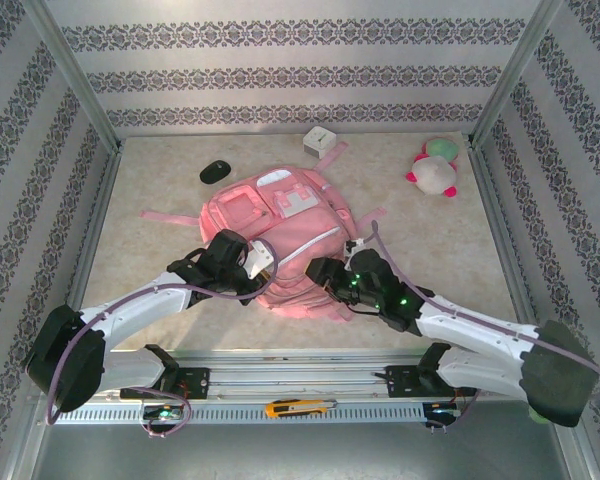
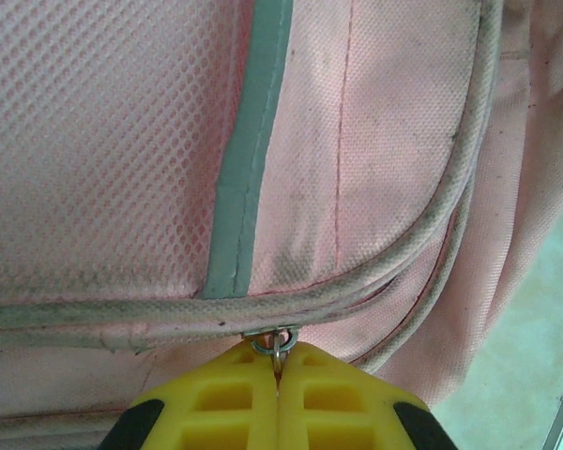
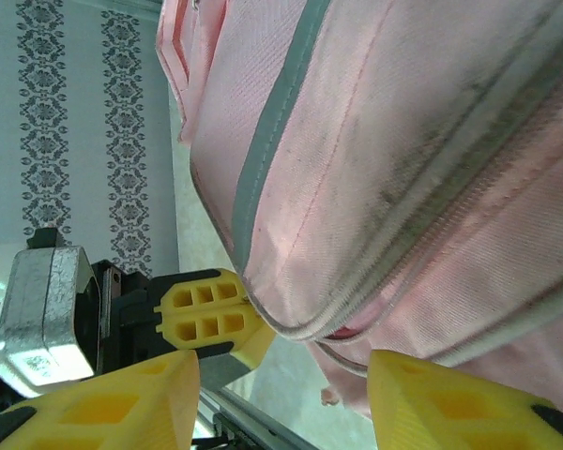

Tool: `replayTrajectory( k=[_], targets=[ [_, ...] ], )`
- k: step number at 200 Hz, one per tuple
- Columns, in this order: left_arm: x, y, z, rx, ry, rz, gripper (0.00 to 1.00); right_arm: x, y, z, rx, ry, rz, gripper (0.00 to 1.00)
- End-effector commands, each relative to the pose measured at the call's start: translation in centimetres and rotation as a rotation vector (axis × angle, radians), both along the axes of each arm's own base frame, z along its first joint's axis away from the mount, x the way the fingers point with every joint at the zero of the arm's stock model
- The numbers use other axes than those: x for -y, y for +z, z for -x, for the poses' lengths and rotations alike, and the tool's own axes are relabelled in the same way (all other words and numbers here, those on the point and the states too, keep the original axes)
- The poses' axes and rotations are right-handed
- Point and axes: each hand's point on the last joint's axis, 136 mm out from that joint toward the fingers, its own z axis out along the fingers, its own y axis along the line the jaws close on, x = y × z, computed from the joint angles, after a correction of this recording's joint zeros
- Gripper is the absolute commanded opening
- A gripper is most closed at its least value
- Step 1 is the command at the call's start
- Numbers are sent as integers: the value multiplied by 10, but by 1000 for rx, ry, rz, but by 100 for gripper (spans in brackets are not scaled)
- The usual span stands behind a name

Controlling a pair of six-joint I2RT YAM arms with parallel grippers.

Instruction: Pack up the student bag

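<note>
Pink fabric of the student bag (image 1: pixel 285 235) lies flat in the middle of the table (image 1: pixel 460 240), front pockets up, with both arms reaching in at its near edge. Packing proper looks not yet begun: a black mouse (image 1: pixel 215 172), a white box (image 1: pixel 320 140) and a plush toy (image 1: pixel 435 170) all lie outside the bag along the far side, well apart from the grippers. I judge the step in hand to be opening the main compartment, so nearly the whole task is left: unzip, load what are probably the 3 things meant for it, zip up

The left wrist view gives what the overhead view cannot: the left gripper (image 2: pixel 279 367) has its 2 yellow fingers pressed together on the small metal zip pull (image 2: pixel 278 343), which hangs from the pale piped seam. From above, that pinch is too small to make out

The right wrist view adds the other side: the right gripper (image 3: pixel 281 398) stands with its jaws apart and empty, the bag's rounded corner just beyond them, the seam there parted a little. Whether it touches the fabric I cannot tell. The overhead view supplies the layout: the loose items and the bag's straps splayed on the table
</note>
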Motion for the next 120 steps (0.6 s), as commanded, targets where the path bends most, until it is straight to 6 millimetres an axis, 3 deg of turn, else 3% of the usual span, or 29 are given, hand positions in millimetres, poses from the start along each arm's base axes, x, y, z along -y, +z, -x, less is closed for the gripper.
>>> replayTrajectory(
  k=[1, 42, 61, 120],
  targets=[
    [11, 22, -10, 65, 8, 72, 0, -9, 8, -6, 19, -42, -81, 50],
    [14, 23, -9, 57, 5, 84, 0, -8, -7, -13, 10, -93, -59, 45],
    [15, 24, -8, 52, 2, 93, 0, -12, -6, -17, 21, -103, -69, 33],
    [21, 28, -1, 36, -31, 114, 0, -24, -8, -32, 41, -127, -97, 12]
  ],
)
